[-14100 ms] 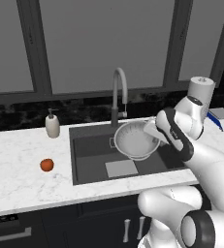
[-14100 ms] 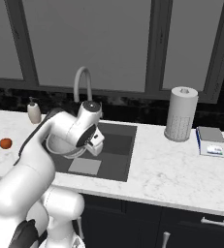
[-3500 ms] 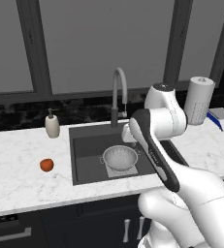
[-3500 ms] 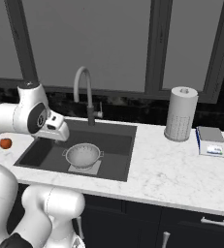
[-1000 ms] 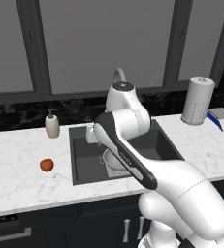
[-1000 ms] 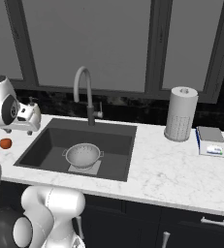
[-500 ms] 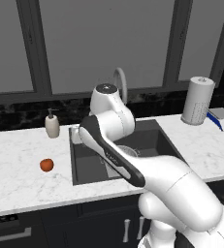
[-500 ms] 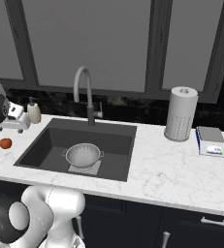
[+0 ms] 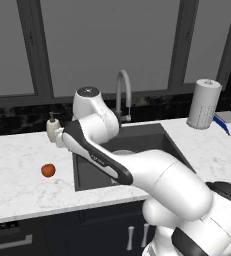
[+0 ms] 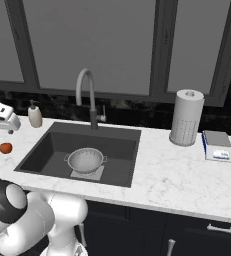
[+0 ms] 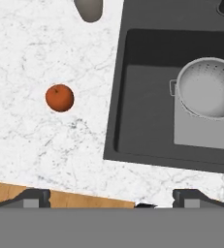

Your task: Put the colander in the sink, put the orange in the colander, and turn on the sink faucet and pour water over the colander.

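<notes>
You had the gripper (image 11: 111,196) high over the counter (image 11: 45,140) with its jaws fully apart and nothing held. The orange (image 11: 59,98) lay loose on the counter, left of the sink (image 10: 42,152); the colander (image 10: 86,160) already sat in the basin. Being round, the orange could have rolled off if one finger touched first, so an off-centre descent was the main risk.

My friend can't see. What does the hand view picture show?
From above, a small orange sits alone on the white marble counter, left of a dark sink holding a silver colander. The open fingers show at the bottom, holding nothing.
</notes>
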